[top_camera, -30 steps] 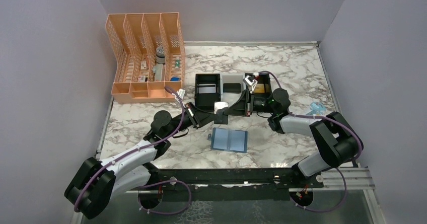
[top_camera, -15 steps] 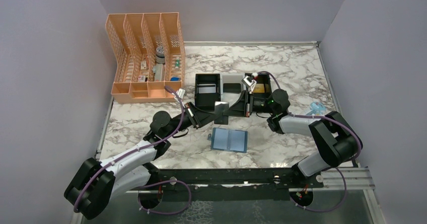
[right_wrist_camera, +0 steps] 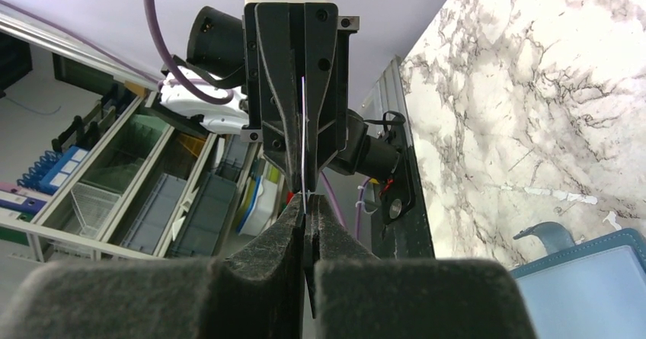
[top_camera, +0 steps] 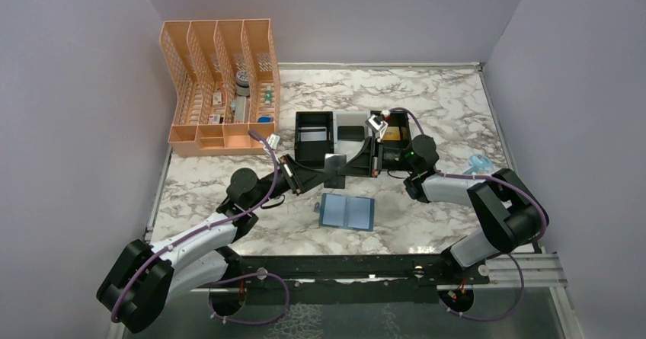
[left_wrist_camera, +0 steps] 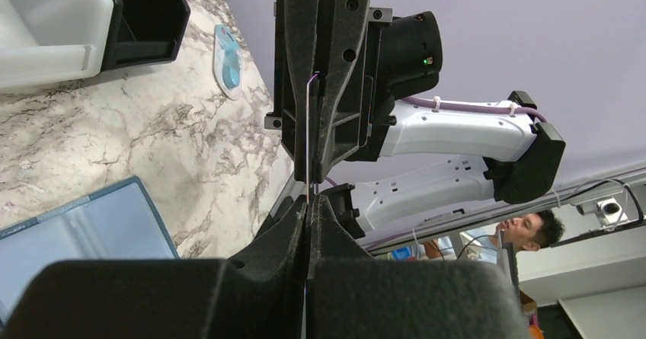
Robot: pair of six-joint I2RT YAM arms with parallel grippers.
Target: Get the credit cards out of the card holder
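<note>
A silver-grey credit card (top_camera: 334, 164) is held flat above the table, pinched from both sides. My left gripper (top_camera: 326, 171) is shut on its left edge and my right gripper (top_camera: 344, 164) is shut on its right edge. In the left wrist view the card (left_wrist_camera: 307, 133) is a thin line running from my left gripper (left_wrist_camera: 307, 200) up into the right gripper (left_wrist_camera: 320, 87). The right wrist view shows the same card (right_wrist_camera: 303, 141) between my right gripper (right_wrist_camera: 306, 199) and the left gripper (right_wrist_camera: 297, 87). The teal-blue card holder (top_camera: 346, 212) lies open and flat below them.
Behind the grippers stands a black-and-white tray (top_camera: 335, 118) with a pale card (top_camera: 312, 135), a black card (top_camera: 351, 132) and a gold card (top_camera: 393, 133) in its compartments. An orange file rack (top_camera: 221, 87) is at the back left. A small blue object (top_camera: 478, 162) lies at the right.
My right gripper has shut on the silver-grey card that the left gripper holds. The card has tilted slightly and looks darker from above.
</note>
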